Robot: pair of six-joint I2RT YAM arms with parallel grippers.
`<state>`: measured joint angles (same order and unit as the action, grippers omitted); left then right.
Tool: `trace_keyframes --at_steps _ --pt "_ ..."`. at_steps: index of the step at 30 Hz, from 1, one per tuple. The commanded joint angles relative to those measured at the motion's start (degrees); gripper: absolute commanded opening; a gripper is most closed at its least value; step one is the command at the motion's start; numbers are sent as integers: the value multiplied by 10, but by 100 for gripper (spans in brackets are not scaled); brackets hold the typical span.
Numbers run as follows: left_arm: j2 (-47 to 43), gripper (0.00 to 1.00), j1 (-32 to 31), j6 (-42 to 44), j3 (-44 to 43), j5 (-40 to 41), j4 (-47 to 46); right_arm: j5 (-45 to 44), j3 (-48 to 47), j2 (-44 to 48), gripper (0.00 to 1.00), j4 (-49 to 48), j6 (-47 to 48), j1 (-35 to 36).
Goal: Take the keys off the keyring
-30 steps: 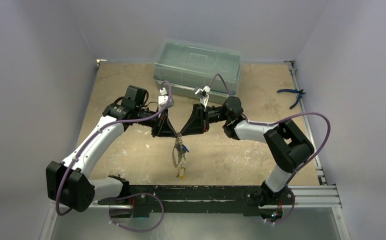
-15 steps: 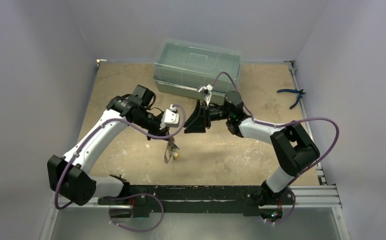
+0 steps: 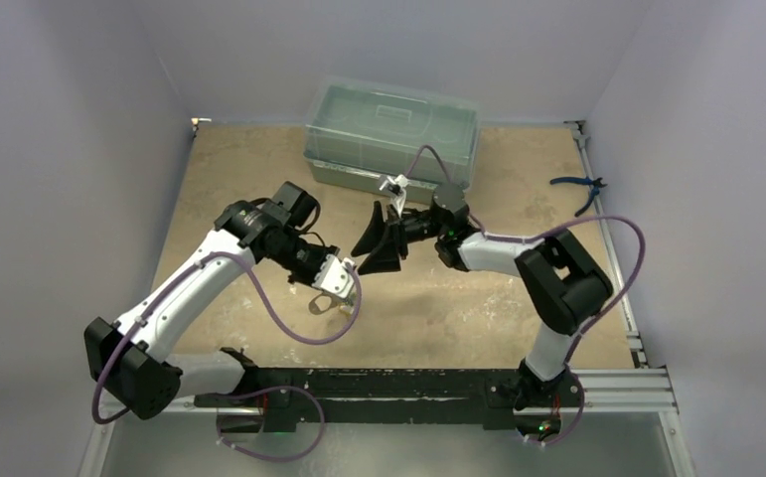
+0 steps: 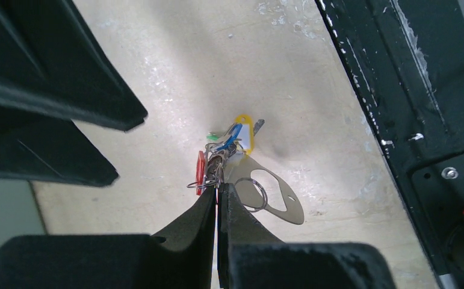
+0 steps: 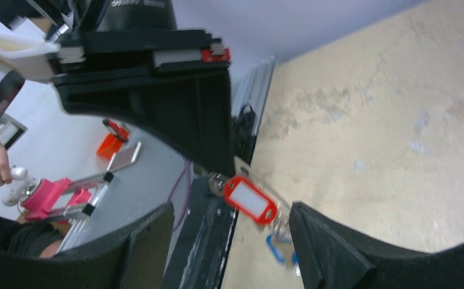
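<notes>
I read the left gripper as clamped shut on the keyring. The keys are bunched just past its tips. The right gripper is spread apart just beside them, holding nothing.

- right fingers: a second ago closed tip to tip with the left pair over mid-desk. Since released, spread wide, and barely moved from there.
- left fingers: swung away from that meeting point toward the near edge, with the wrist rolled over.
- keys: earlier dangling beneath both pairs. Now carried by the left fingers alone, lower and nearer the near edge of the desk.
</notes>
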<state>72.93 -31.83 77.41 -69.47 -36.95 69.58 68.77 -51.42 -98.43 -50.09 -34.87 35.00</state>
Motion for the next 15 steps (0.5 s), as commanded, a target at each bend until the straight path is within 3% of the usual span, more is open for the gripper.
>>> trace_keyframes --at_steps 1,4,8,11,12,15 --pt "-47 0 -20 72 8 -8 -4 46 -25 -71 79 -321 -214 8" --pt "-47 0 -25 82 3 -4 2 62 -51 -134 85 -510 -389 16" --pt "-50 0 -30 98 5 2 7 53 -50 -143 81 -512 -369 20" --pt "-49 0 -29 92 7 0 9 14 -40 -101 75 -330 -244 12" --pt "-49 0 -30 90 8 0 9 -4 -36 -69 76 -193 -176 11" --pt "-54 0 -30 86 12 -2 8 -89 -74 15 82 200 146 10"
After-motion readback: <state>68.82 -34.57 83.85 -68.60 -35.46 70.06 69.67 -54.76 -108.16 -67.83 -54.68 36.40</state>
